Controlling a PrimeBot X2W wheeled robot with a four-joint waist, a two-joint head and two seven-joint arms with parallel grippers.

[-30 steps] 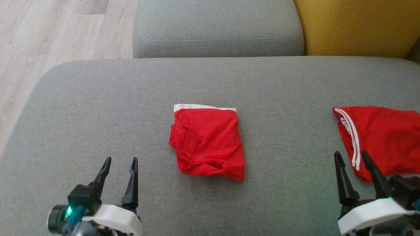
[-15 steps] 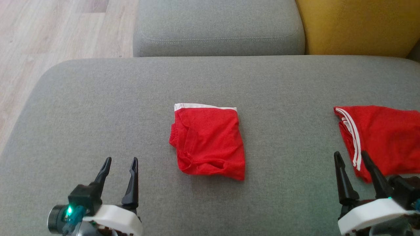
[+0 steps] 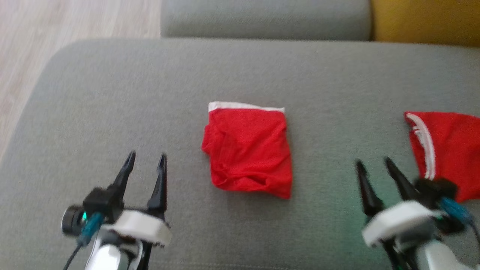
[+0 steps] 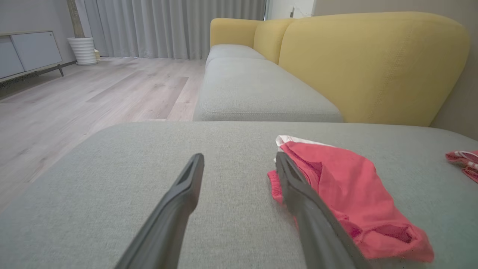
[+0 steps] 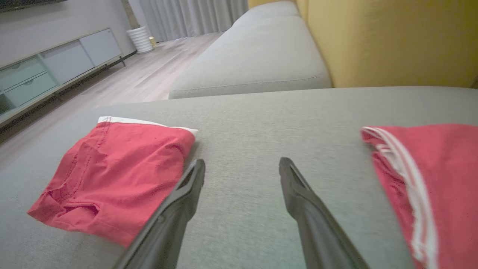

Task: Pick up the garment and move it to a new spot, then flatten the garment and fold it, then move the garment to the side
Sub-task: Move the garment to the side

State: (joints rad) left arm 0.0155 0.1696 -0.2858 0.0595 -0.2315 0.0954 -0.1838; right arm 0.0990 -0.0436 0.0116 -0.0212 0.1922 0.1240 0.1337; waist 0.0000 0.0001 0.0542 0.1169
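**Grey seat cushion, two red pieces, both grippers empty**

Surface: you are working over a broad grey seat cushion (image 3: 112, 93), woven fabric with a fine weave and rounded corners. Beyond it sits a second grey cushion (image 4: 257, 89) with a stitched seam, backed by a yellow upholstered backrest (image 4: 373, 67). Room: pale wood-plank floor (image 3: 56, 22), grey curtains (image 4: 168, 26), a ribbed white planter (image 4: 84, 50) and a low cabinet (image 5: 56, 63).

The folded red garment (image 3: 249, 150) lies mid-cushion. It is a roughly square, soft knit with a white band along its far edge and a rumpled near edge. A second red garment (image 3: 450, 150) with white stripes lies at the right.

The left gripper (image 3: 147, 154) and right gripper (image 3: 373, 161) have their fingers spread apart and hold nothing. The folded garment lies between them.
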